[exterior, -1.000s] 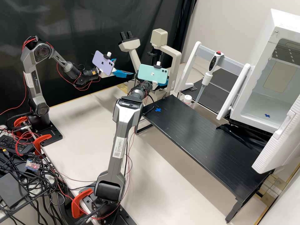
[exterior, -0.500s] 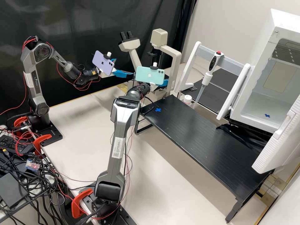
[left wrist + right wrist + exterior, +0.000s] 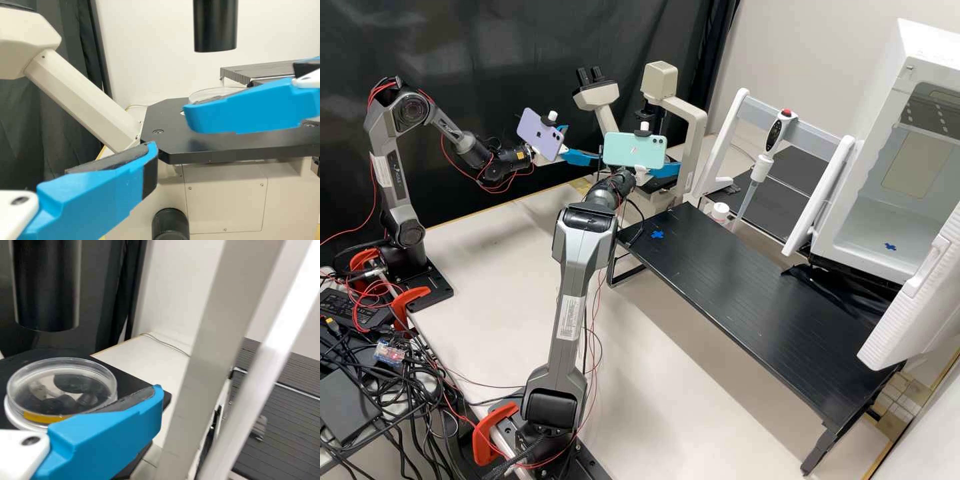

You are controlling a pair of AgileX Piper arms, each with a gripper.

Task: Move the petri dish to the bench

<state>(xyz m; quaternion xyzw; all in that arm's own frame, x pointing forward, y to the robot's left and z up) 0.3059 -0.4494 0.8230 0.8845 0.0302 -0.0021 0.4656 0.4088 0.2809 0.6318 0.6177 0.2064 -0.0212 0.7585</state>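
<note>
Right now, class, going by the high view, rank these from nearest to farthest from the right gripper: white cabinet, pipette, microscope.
1. Microscope, directly alongside.
2. Pipette, on the rack, farther right.
3. White cabinet, far right.

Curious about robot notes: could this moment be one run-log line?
petri dish: on microscope stage | right pincer: near dish | bench: dish not there yet

Two arms (image 3: 570, 313), two phones (image 3: 634, 150), one microscope (image 3: 660, 79), one pipette (image 3: 762, 168), one petri dish (image 3: 62, 386), two blue crosses (image 3: 657, 235).
</note>
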